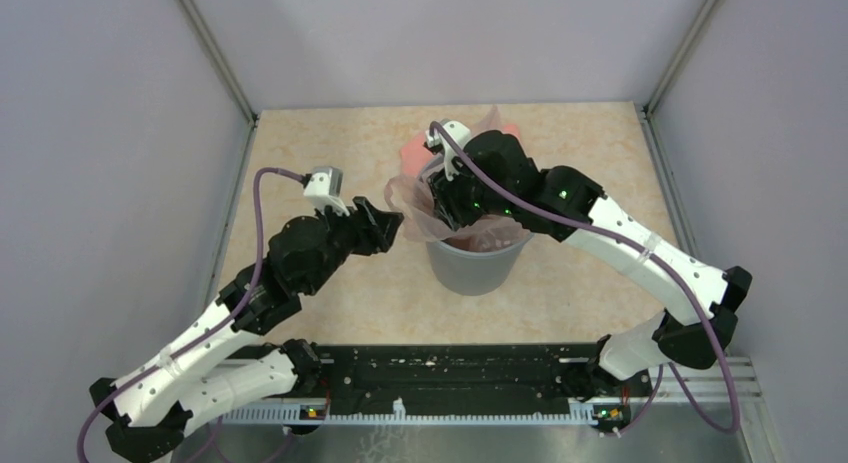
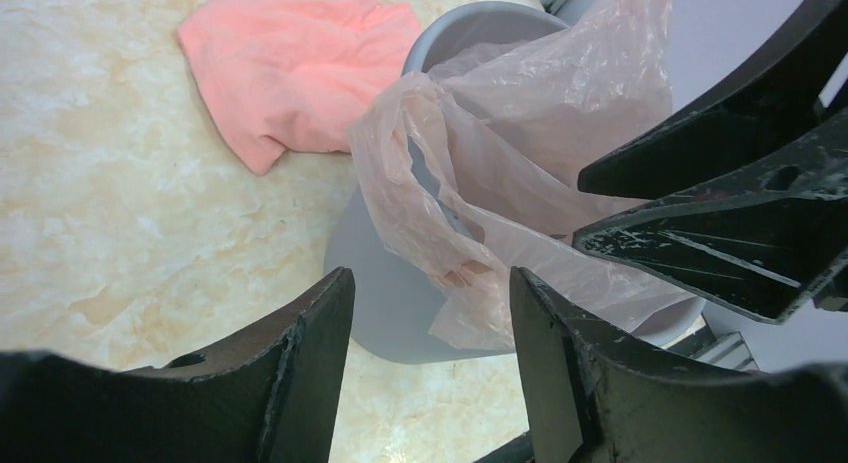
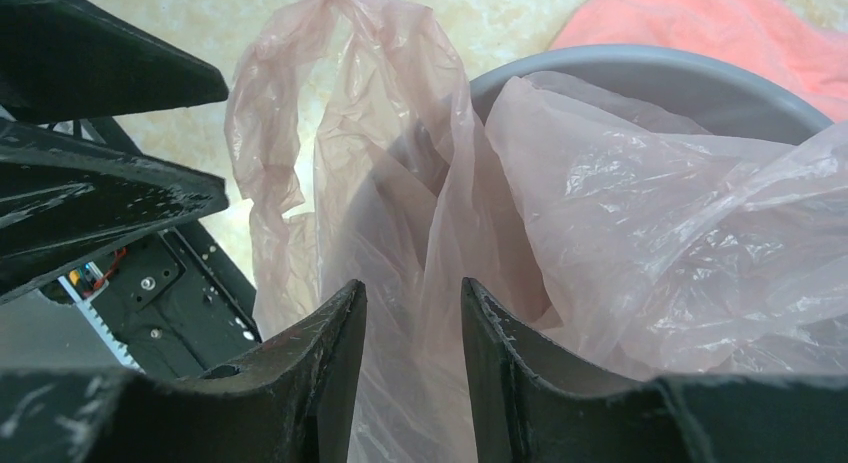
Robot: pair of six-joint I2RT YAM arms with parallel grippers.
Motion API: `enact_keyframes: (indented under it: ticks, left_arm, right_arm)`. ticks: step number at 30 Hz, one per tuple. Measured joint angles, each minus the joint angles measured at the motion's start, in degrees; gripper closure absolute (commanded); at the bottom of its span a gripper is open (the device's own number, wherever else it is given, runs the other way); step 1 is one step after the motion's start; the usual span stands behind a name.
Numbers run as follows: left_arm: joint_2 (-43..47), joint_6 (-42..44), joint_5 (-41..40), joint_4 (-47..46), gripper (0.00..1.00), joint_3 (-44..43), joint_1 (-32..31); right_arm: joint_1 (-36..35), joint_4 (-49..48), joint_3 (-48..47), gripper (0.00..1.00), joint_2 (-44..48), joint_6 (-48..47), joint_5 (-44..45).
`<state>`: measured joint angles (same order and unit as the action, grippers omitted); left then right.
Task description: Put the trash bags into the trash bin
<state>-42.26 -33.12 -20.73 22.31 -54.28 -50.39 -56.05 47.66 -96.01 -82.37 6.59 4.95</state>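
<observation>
- L side first: your left tool (image 2: pixel 430 283) has its black jaws standing wide apart w/ nothing between them. It holds nothing.
- It points at the upper outer wall of the bin, on the side facing the left arm. Its tips are close to the bag's hanging edge; you can't tell if they touch the film.
- R side: your right tool (image 3: pixel 410 288) is above the bin's mouth, toward its left-arm side, angled down into it.
- Its jaws are part open, narrower than the left's. The gap btwn them is empty; the pink film lies beyond the tips.
- The trash bag (image 3: pixel 640 213) is thin, crinkly, see-through pale pink film. Most of it sits in the bin's mouth, puffed up above the rim.
- Part of it spills over the rim toward the left tool and hangs down the outer wall; a handle loop lies outside the rim there.
- The trash bin (image 2: pixel 385 283) is plain grey, round and upright, approx. mid tabletop, btwn the two arms.
- A salmon-pink cloth (image 2: pixel 300 73), opaque and folded, lies flat right by the bin's far side.
- The tabletop (image 2: pixel 120 233) is beige w/ a marble pattern.
</observation>
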Motion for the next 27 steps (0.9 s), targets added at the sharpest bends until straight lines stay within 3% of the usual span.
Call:
enact_keyframes:
  ticks: [6, 16, 24, 27]
  left_arm:
    - [-1.6, 0.0, -1.6, -1.6, 0.34, 0.0, 0.0]
    - [-4.5, 0.0, -2.7, -3.2, 0.65, 0.5, 0.7]
    - [-4.5, 0.3, -1.8, -3.7, 0.77, 1.3, 1.0]
    - [-4.9, 0.5, -1.1, -4.5, 0.83, 1.3, 1.1]
  right_arm:
    - [-0.5, -0.1, -1.3, 0.59, 0.0, 0.0, 0.2]
    - [-0.6, 0.2, -1.9, 0.54, -0.3, -0.1, 0.7]
    - [-1.9, 0.2, -4.3, 0.53, -2.1, -0.6, 0.8]
    - [-2.0, 0.1, -4.2, 0.58, -3.4, -0.6, 1.6]
